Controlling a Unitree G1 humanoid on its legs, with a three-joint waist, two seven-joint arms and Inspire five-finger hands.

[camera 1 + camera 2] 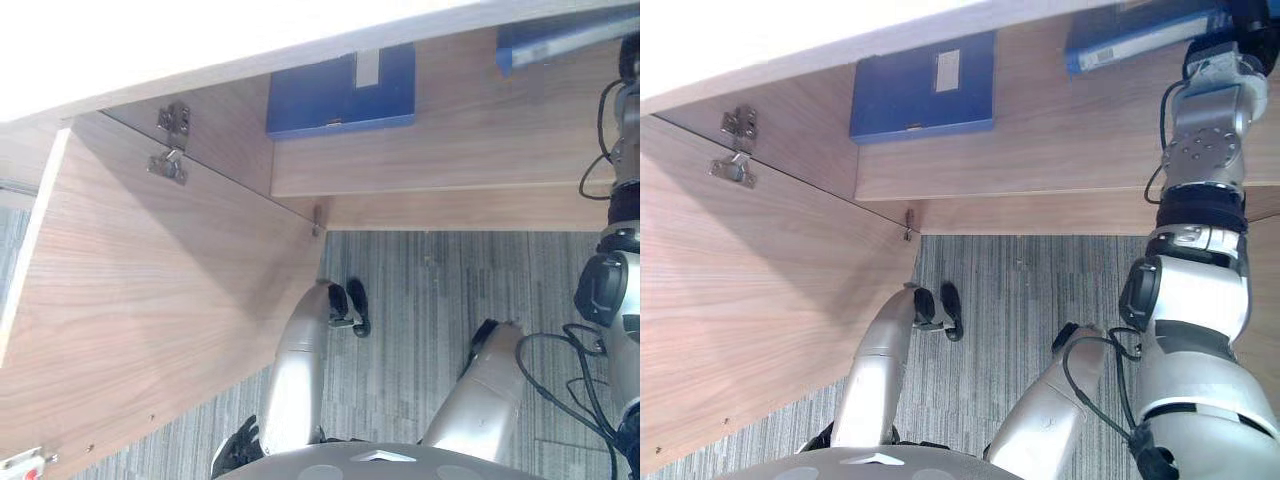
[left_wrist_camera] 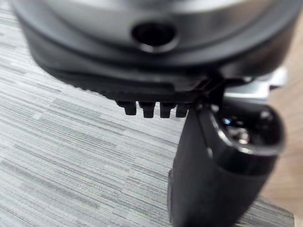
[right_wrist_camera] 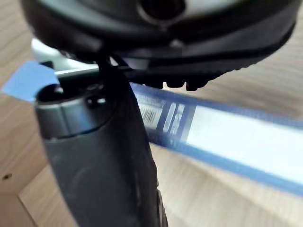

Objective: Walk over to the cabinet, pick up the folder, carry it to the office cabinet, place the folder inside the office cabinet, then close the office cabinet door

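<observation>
1. Folder (image 1: 1130,45) belongs in the cabinet (image 1: 450,170), the largest thing in view, whose wooden inside spans the far side.
2. Its door (image 1: 150,300) stands swung wide on the left, hanging on metal hinges (image 1: 172,140), which leaves the opening free for an arm to reach in.
3. A second folder (image 1: 340,90), also blue, lies inside at the far centre-left, well apart from the first.
4. The folder, blue with a white label, sits tilted at the far right of the cabinet. I judge it has been carried in and is now set down.
5. The right hand (image 3: 99,156) is letting it go, with the fingers spread wide.
6. The left hand (image 2: 208,179) hangs near the door over the carpet (image 2: 71,156), loosely open and holding nothing.
</observation>
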